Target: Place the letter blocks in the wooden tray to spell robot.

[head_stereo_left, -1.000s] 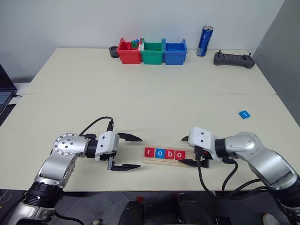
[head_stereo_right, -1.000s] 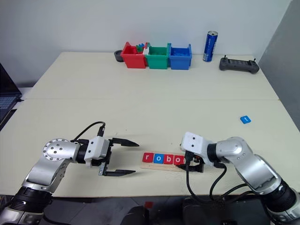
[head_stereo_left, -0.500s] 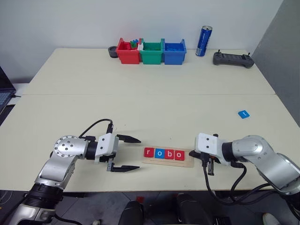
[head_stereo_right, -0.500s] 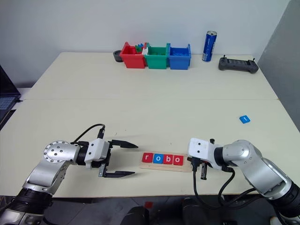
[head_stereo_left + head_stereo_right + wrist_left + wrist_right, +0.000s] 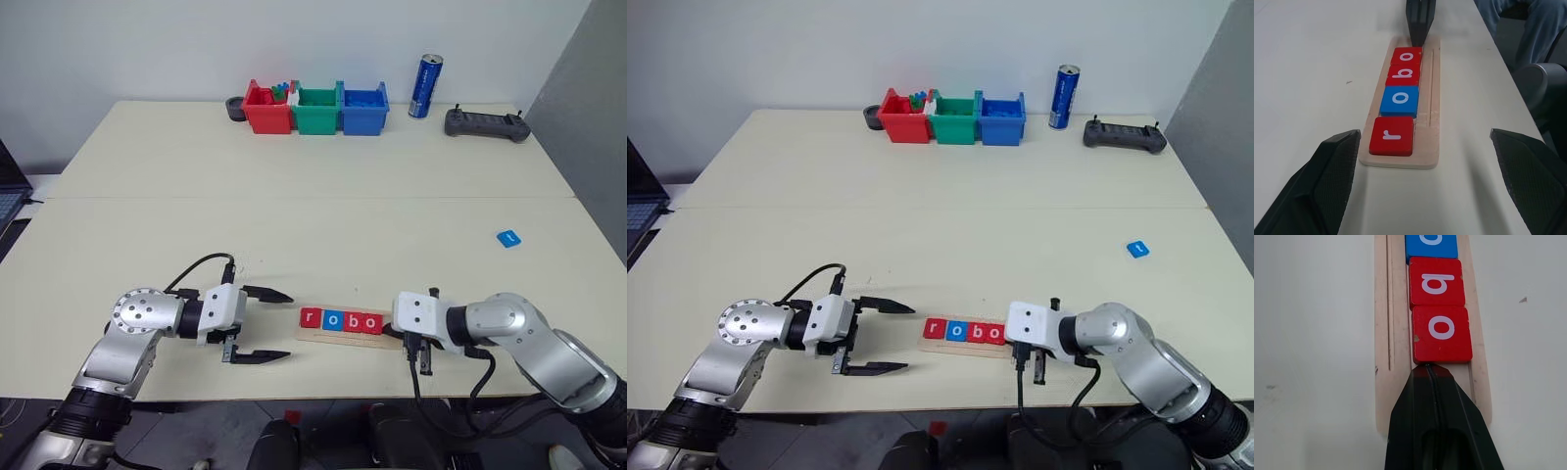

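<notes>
The wooden tray (image 5: 349, 339) lies near the table's front edge. It holds a row of letter blocks: red r (image 5: 1392, 135), blue o (image 5: 1399, 100), red b (image 5: 1405, 74) and red o (image 5: 1407, 55). A blue t block (image 5: 507, 238) lies alone far to the right. My right gripper (image 5: 1428, 369) is shut with nothing in it. Its tip rests on the tray's bare right end, against the last red o (image 5: 1441, 332). My left gripper (image 5: 290, 322) hangs open just left of the tray, level with the r and apart from it.
At the table's far edge stand a red bin (image 5: 268, 108), a green bin (image 5: 318, 110) and a blue bin (image 5: 364, 108). A blue can (image 5: 426, 86) and a black controller (image 5: 487, 123) sit to their right. A person's legs (image 5: 1508, 14) show beyond the table's near edge.
My right gripper stood open around the tray's right end. It then shut and drew off right, and now is back with its tip against the last o. The left gripper kept still.
</notes>
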`<action>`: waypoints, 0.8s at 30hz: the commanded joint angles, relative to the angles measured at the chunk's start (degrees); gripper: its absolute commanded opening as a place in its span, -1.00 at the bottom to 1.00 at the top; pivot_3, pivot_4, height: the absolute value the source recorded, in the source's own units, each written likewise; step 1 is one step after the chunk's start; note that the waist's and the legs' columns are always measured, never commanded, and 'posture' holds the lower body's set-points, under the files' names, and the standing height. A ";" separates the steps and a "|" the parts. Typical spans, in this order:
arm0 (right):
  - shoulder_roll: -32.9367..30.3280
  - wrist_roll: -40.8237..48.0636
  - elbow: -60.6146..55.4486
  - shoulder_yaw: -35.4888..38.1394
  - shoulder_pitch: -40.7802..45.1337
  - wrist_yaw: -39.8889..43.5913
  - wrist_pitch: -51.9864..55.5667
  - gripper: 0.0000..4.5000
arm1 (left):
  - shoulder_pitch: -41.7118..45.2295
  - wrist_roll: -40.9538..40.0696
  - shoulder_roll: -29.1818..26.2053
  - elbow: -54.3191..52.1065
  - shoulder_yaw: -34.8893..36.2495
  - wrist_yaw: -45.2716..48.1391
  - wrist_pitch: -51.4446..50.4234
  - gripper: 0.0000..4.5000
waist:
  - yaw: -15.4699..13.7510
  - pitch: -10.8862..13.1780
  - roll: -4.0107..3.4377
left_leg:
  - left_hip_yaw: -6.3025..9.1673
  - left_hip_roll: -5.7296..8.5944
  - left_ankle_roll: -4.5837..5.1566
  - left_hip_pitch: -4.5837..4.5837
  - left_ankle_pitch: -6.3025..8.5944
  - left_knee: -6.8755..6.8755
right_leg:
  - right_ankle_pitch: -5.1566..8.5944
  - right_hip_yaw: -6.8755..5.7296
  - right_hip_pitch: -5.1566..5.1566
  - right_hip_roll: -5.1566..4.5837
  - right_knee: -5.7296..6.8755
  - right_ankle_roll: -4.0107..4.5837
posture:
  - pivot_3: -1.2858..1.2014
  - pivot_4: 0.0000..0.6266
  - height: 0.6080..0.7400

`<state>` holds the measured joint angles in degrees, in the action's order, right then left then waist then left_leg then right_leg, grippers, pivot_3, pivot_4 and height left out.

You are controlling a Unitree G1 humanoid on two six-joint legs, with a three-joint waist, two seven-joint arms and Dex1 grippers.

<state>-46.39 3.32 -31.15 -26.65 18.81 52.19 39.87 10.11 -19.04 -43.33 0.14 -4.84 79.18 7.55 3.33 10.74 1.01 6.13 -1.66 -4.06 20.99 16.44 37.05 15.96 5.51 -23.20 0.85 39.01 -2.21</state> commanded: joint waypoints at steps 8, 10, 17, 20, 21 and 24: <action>1.68 -1.86 2.86 -0.88 2.23 0.95 -2.82 -0.99 | -0.45 -0.60 -0.24 -3.14 0.79 -1.62 -0.75 1.00 | 0.02 -0.01 0.02 | 0.00 -0.01 0.00 -0.02 0.00 0.01 | 0.00 0.00 0.00 0.01 0.02 0.00 | 0.03 -0.52 1.00; 1.49 -1.83 3.04 -0.37 2.30 1.14 -3.18 -0.99 | -0.37 -0.59 -0.15 -3.13 0.80 -1.65 -0.83 1.00 | 0.01 -0.01 0.02 | 0.00 -0.01 0.00 -0.02 0.00 0.01 | 0.00 0.00 0.00 0.01 0.02 0.00 | 0.03 -0.52 1.00; -1.08 4.64 0.28 10.43 1.98 2.51 0.37 -0.58 | -0.48 -0.65 0.14 -2.79 0.78 -1.73 -0.56 1.00 | -0.09 -0.01 0.02 | 0.00 0.00 0.00 0.01 0.00 0.01 | 0.00 0.00 0.00 -0.01 0.00 0.00 | 0.03 -0.52 1.00; -0.17 7.14 1.41 18.95 -0.21 -0.66 3.80 -0.12 | -0.75 -0.60 0.24 -2.46 0.84 -1.75 -0.11 1.00 | -0.13 -0.01 0.02 | 0.01 0.00 0.00 0.01 0.00 0.00 | 0.00 -0.01 0.00 0.00 0.00 0.01 | 0.03 -0.52 1.00; 0.33 7.07 3.24 22.32 -1.36 -2.72 3.92 0.04 | -0.81 -0.56 0.31 -2.29 0.84 -1.77 0.08 1.00 | -0.14 -0.01 0.03 | 0.02 0.00 0.00 0.01 0.00 -0.01 | 0.00 -0.01 0.00 0.00 0.00 0.01 | 0.03 -0.52 1.00; 2.37 7.18 7.88 29.21 -3.57 -7.43 3.16 0.52 | -0.93 -0.55 0.44 -2.04 0.83 -1.77 0.37 1.00 | -0.17 -0.02 0.03 | -0.02 0.04 0.00 0.03 0.00 0.00 | -0.01 0.01 0.01 -0.03 -0.01 0.01 | 0.03 -0.52 1.00</action>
<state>-44.44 9.90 -24.17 -1.40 15.68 47.15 43.37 9.26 -19.06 -42.99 -1.56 -4.82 77.64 6.93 3.16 10.72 1.05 6.12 -1.62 -4.06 21.02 16.44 37.05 15.96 5.52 -23.19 0.82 39.00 -2.20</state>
